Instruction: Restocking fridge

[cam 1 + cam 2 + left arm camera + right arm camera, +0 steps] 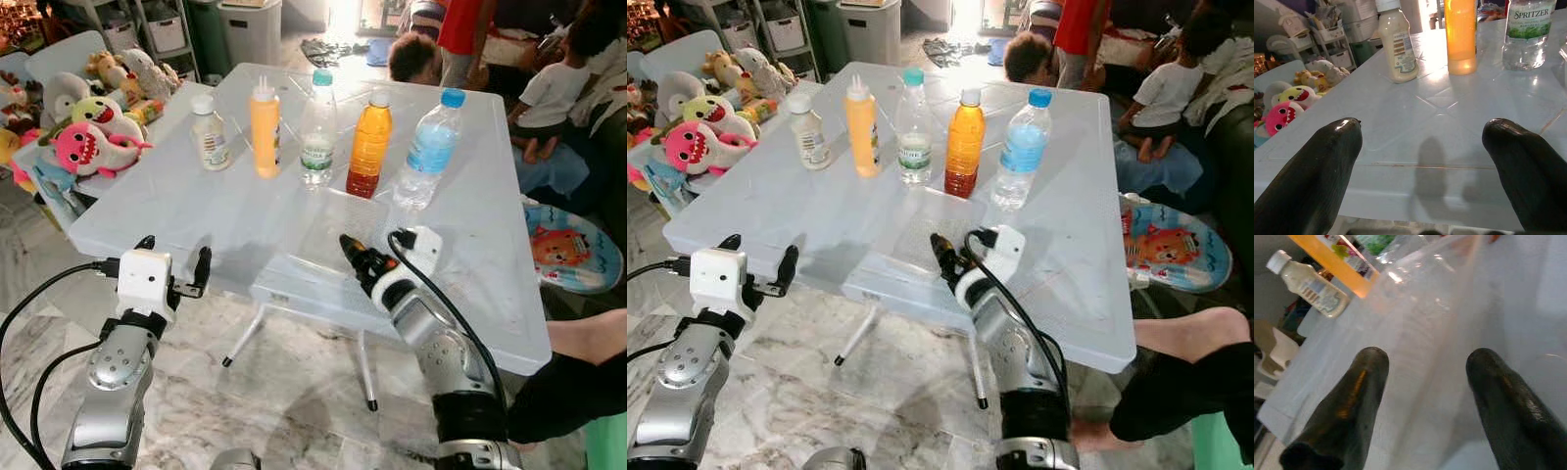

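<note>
— Bottles: where are they found, and how do they stand?

— Five are noted upright in a row across the far half of the white table (147, 220), long axes vertical, caps up. The orange juice bottle (369, 144) stands ahead of the right gripper (351, 250), which is judged the nearer; a clear tray (338, 230) lies between.

— And the fingers?

— Both pairs are seen spread and empty. The left gripper (174, 264) is held at the near table edge.
</note>
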